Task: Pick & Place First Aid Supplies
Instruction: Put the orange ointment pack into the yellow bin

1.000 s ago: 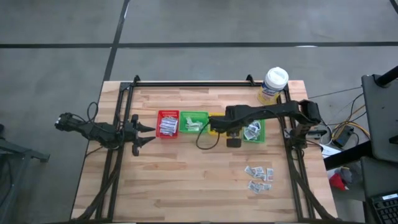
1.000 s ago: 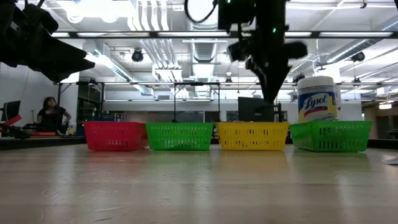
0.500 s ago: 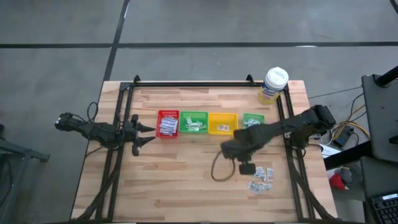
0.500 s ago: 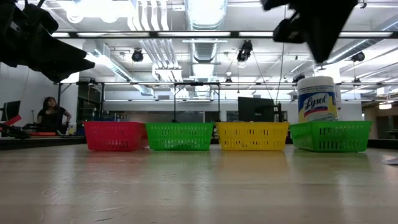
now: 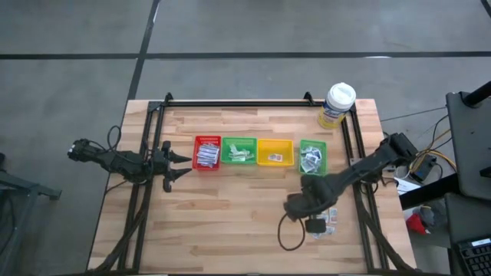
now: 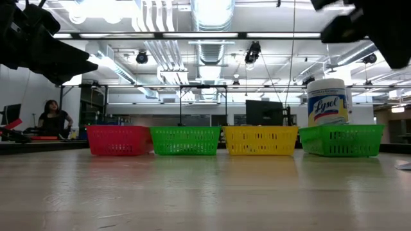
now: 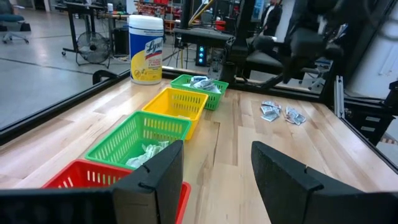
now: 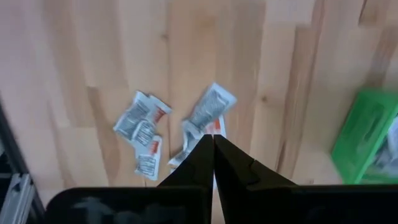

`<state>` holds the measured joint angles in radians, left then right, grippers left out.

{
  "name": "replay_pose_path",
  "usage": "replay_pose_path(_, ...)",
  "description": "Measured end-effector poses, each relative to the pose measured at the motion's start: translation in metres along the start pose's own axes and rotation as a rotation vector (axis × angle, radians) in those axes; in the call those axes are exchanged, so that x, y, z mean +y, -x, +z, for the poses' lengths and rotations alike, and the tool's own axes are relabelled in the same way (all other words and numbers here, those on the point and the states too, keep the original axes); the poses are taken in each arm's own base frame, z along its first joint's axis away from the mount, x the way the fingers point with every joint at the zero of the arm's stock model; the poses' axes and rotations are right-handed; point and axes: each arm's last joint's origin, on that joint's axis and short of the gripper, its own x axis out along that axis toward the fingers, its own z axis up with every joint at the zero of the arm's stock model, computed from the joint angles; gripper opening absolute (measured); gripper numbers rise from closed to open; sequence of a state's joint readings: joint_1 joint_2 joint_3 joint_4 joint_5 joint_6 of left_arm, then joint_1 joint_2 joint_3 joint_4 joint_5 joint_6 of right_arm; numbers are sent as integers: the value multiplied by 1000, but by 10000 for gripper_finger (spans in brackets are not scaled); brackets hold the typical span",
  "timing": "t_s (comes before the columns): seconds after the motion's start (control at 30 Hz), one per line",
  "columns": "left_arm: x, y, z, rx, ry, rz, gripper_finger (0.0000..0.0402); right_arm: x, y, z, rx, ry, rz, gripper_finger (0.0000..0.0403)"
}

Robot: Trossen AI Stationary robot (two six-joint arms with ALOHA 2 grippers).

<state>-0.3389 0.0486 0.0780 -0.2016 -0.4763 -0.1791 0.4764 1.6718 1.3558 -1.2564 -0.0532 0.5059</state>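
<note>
Several loose first aid packets lie flat on the wooden table near its right front; they also show in the right wrist view and the left wrist view. My right gripper hangs above them, pointing down, its fingers shut with nothing between them. My left gripper waits at the table's left, level and open, beside the red tray. More packets lie in the four trays.
A row of trays stands across the table's middle: red, green, yellow and a second green one. A white-lidded, yellow-labelled tub stands at the far right corner. A black frame rail runs along the right edge.
My right gripper has swung from above the yellow and right green trays toward the table's near right, and now hangs over the loose packets. The packets and trays have not moved.
</note>
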Motion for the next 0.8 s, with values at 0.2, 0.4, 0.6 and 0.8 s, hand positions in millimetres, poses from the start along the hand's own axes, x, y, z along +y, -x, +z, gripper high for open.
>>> replay_pose_path(0.2, 0, 0, 0, 0, 0, 0, 188, -7, -28, -11, 80, -87, -49, 8)
replay_pose_path(0.4, 0, 0, 0, 0, 0, 0, 188, -9, -47, -13, 67, -101, -32, 13)
replay_pose_path(0.6, 0, 0, 0, 0, 0, 1, 188, -10, -61, -17, 100, -124, 18, 47)
replay_pose_path(0.8, 0, 0, 0, 0, 0, 0, 188, -11, -73, -19, 90, -127, 45, 92)
